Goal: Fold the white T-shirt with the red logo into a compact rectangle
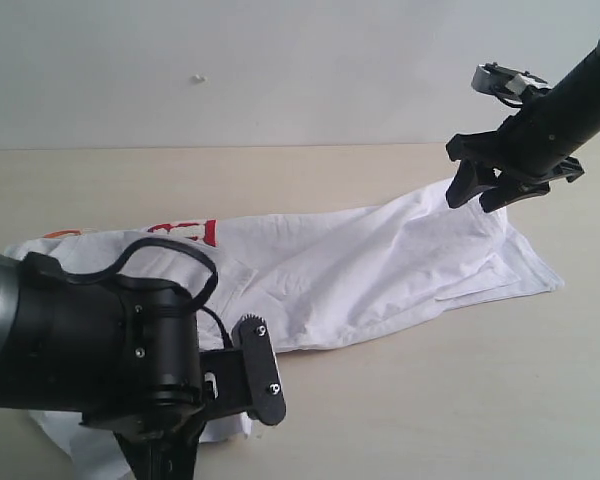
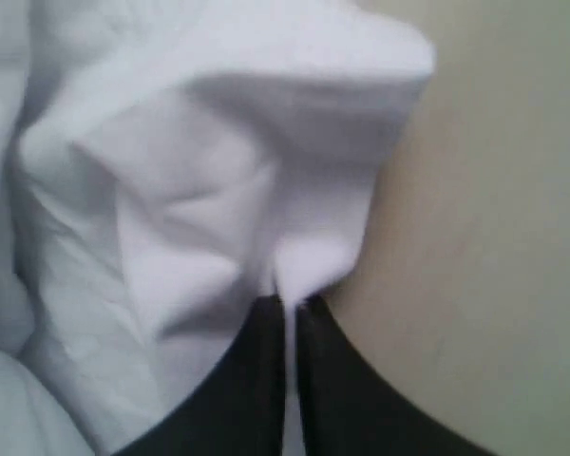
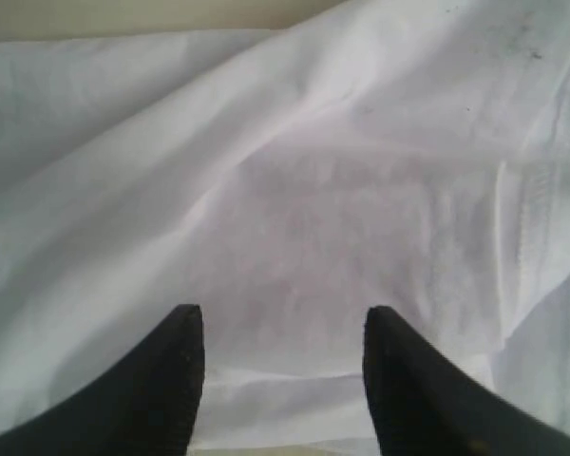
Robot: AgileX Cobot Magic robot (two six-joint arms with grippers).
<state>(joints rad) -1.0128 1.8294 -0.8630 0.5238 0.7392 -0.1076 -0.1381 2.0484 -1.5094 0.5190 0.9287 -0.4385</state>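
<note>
Left claw (image 2: 287,306), nearest, pinched narrow on an edge fold of the white T-shirt (image 1: 360,270), which lies crumpled along the surface (image 1: 450,400); right claw (image 3: 280,328) half-spread over the shirt's opposite end, gripping nothing; red logo (image 1: 185,232) partly visible at the shirt's left-claw end

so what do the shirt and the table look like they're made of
The white T-shirt: thin, soft cloth, likely cotton knit, matte; it wrinkles and bunches in folds. The table: smooth pale beige, probably laminate or painted board; even surface, no grain visible.
</note>
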